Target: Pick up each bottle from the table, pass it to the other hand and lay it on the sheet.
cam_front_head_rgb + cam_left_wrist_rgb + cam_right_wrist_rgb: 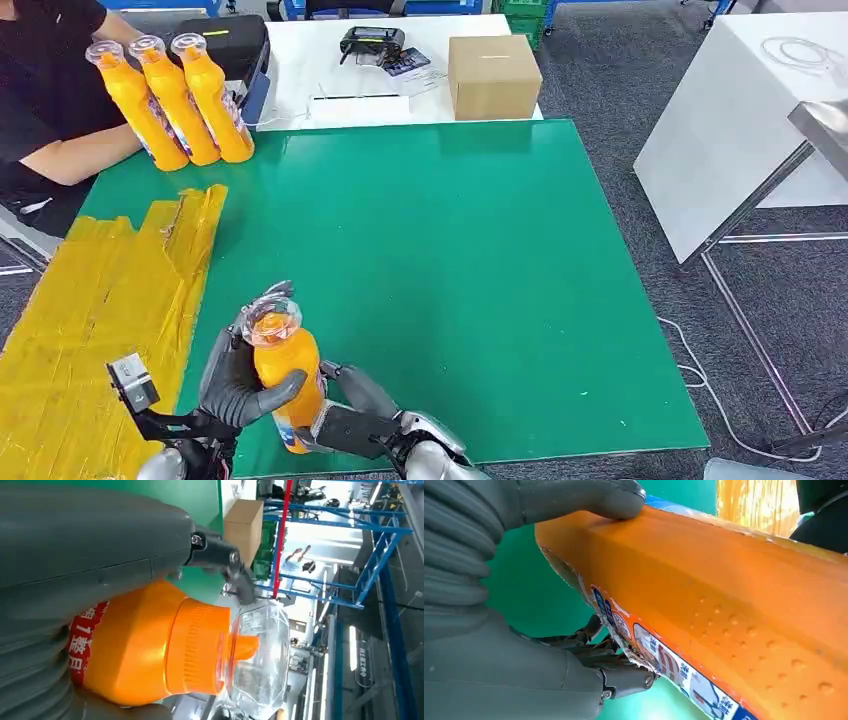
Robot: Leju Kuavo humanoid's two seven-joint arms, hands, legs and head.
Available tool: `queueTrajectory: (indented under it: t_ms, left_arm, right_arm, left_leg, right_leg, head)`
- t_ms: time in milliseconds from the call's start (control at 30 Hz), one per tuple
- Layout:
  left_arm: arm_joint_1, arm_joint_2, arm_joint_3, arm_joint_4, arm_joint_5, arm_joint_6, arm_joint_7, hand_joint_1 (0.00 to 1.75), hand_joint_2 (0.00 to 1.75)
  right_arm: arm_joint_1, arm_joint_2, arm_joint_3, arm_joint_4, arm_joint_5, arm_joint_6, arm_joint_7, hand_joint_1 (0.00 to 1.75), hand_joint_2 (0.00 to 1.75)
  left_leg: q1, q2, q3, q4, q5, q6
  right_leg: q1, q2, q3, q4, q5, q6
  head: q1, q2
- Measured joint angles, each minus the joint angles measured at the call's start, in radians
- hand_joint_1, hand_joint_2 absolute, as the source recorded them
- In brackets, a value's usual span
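At about seven o'clock in the head view, near the surface's (480, 300) front edge, both robot hands are wrapping one orange bottle (287, 372). The left robot hand (238, 378) is curling its fingers (283, 390) around the upper body just below the clear cap, while the right robot hand (352, 405) is gripping the lower, labelled part from the four o'clock side. The bottle is standing slightly tilted, apparently lifted off the green surface, just beside the yellow sheet (100, 310) lying at nine o'clock.

This is looking like the middle of the handover, and the risk is lying in the timing. If the giving robot hand is letting go before the other is truly bearing the load, the smooth plastic may be slipping down through the fingers; the peeling label edge under the right robot hand could be sliding too. A tilted release could send the bottle rolling off the sheet's edge.

Three more bottles (175, 100) are waiting at eleven o'clock, beside a person's arm (75, 155), with a cardboard box (493, 75) at twelve o'clock.

The bottle's lower end is showing just past the right robot hand, but whether it is touching the surface is unclear. The right wrist view is too close to show how firmly the fingers are closing.
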Motion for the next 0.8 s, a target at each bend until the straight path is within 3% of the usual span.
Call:
queueTrajectory:
  t_ms: [567, 800]
  left_arm:
    - [-0.003, 0.017, -0.011, 0.000, -0.047, -0.002, -0.013, 1.75, 1.75]
    - [-0.007, 0.108, -0.009, 0.002, -0.106, -0.012, 0.014, 1.75, 1.75]
  right_arm:
    - [0.001, 0.000, -0.003, 0.000, 0.009, -0.002, 0.000, 1.75, 1.75]
    - [0.001, -0.010, -0.009, 0.001, 0.036, -0.033, 0.009, 1.75, 1.75]
  left_leg:
    - [0.000, 0.000, 0.000, 0.000, 0.000, 0.000]
    - [0.000, 0.000, 0.000, 0.000, 0.000, 0.000]
  right_leg:
    - [0.000, 0.000, 0.000, 0.000, 0.000, 0.000]
    - [0.000, 0.000, 0.001, 0.000, 0.000, 0.000]
  head:
    - [0.000, 0.000]
    - [0.000, 0.000]
